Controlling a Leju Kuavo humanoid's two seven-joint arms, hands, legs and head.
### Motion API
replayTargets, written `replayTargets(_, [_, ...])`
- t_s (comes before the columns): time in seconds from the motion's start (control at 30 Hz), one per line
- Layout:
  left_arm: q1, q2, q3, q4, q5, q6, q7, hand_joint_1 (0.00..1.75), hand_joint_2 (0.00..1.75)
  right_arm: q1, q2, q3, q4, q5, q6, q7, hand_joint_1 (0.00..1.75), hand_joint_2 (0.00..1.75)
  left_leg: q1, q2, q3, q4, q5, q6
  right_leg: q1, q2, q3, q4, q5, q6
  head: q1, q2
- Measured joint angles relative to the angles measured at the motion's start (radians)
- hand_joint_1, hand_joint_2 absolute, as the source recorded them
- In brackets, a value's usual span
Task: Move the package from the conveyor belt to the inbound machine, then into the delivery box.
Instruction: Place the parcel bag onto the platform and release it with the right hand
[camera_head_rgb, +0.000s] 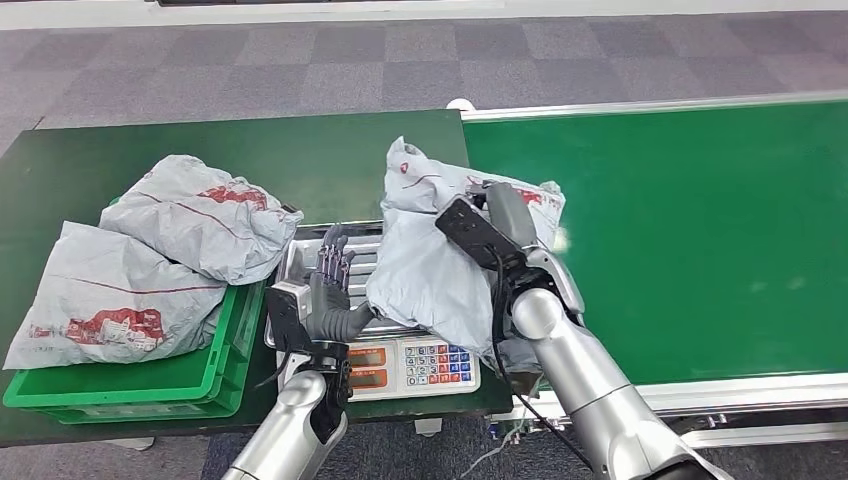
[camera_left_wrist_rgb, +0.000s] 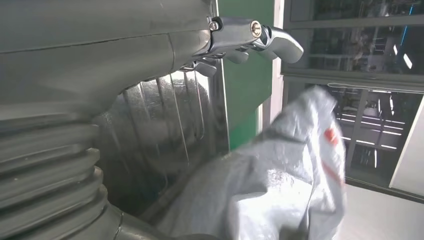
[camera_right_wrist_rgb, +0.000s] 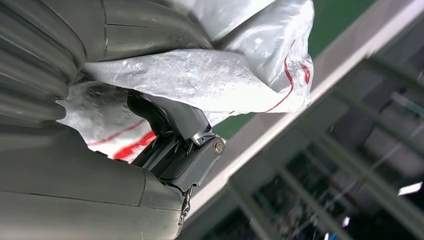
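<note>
Right robot hand (camera_head_rgb: 503, 215) clamped on the grey package (camera_head_rgb: 440, 265), fingers (camera_right_wrist_rgb: 175, 127) dug into the crinkly plastic. Package held up over the shiny tray of the scale (camera_head_rgb: 400, 365), one end hanging past the edge of the green conveyor belt (camera_head_rgb: 700, 230). Red marks printed on the bag.

Left robot hand (camera_head_rgb: 330, 290) open, fingers (camera_head_rgb: 335, 255) apart and pointing up, holding nothing. Sat just beside the package, over the left part of the scale tray. From the left wrist, the ribbed metal tray seen close under the hand, the grey bag near it.

Scale set on the dark green table (camera_head_rgb: 120, 160), number keys and red screens at its front. Green plastic box (camera_head_rgb: 150, 385) to the left of the scale, just beside it. Two more grey packages (camera_head_rgb: 160, 260) piled in the box, sticking out over its rim. Grey carpet floor (camera_head_rgb: 300, 60) behind the table.
</note>
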Motion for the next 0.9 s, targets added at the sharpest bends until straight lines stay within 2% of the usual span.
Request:
replayTargets(0.27, [-0.002, -0.001, -0.001, 0.004, 0.005, 0.007, 0.001, 0.00, 1.75, -0.066, 0.059, 0.113, 0.050, -0.049, 0.123, 0.005, 1.75, 1.75, 0.000, 0.000, -0.001, 0.000, 0.001, -0.001, 0.000, 0.000, -0.001, 0.000, 0.000, 0.000, 0.000, 0.000])
replayTargets(0.43, [-0.006, 0.009, 0.000, 0.008, -0.032, 0.095, -0.011, 0.00, 1.75, -0.109, 0.095, 0.167, 0.094, -0.091, 0.191, -0.002, 1.75, 1.75, 0.000, 0.000, -0.001, 0.000, 0.001, -0.001, 0.000, 0.000, -0.001, 0.001, 0.000, 0.000, 0.000, 0.000])
replayTargets(0.6, [-0.034, 0.045, 0.024, 0.013, -0.146, 0.185, -0.009, 0.00, 1.75, -0.144, 0.120, 0.204, 0.145, -0.137, 0.205, -0.025, 1.75, 1.75, 0.000, -0.001, -0.001, 0.000, 0.002, -0.002, 0.000, 0.000, -0.001, 0.001, 0.000, 0.000, 0.000, 0.000])
replayTargets(0.9, [-0.090, 0.123, 0.109, -0.003, -0.338, 0.285, 0.042, 0.00, 1.75, -0.159, 0.124, 0.219, 0.175, -0.186, 0.210, -0.041, 1.75, 1.75, 0.000, -0.001, -0.001, 0.000, 0.002, -0.002, 0.000, 0.000, -0.002, 0.001, 0.001, -0.002, 0.000, 0.000])
